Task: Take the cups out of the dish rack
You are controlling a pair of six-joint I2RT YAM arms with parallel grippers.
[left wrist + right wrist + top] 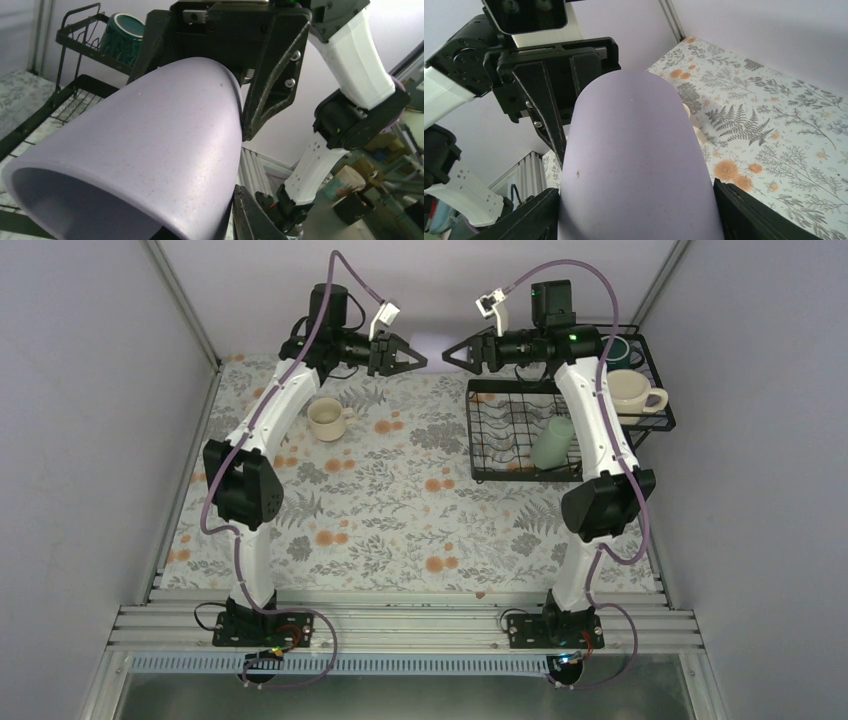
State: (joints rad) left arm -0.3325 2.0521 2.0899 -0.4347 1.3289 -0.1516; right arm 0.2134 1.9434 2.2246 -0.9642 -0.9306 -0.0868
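lavender tumbler [432,344]: matte, smooth wall with faint dark specks. It tapers from a wide round mouth to a narrower base and has no handle.
where it is: held in the air on its side, between the two grippers, over the far part of the desk [400,500] and just left of the dish rack [476,445]. Its mouth faces the left arm and its base faces the right arm.
right gripper [452,353]: clenched on the lavender tumbler, with one black finger pressed to each side of its wall.
left gripper [418,358]: at the tumbler's mouth, one finger just beside the outside of the rim. Whether it has a hold on the tumbler cannot be told.
dish rack: thin black wire, made of a flat rectangular tray with plate slots joined to a raised basket on the right.
mint-green tumbler [553,443]: pale and plain, in the tray part of the rack.
cream mug in the rack [632,390]: glossy and rounded, in the raised basket, handle pointing right.
dark green mug [122,37]: glazed with a lighter rim, at the far end of the basket.
cream mug on the desk [327,419]: upright, mouth up, handle to the right, near the left arm.
desk: covered by a pale cloth printed with grey ferns and orange flowers.
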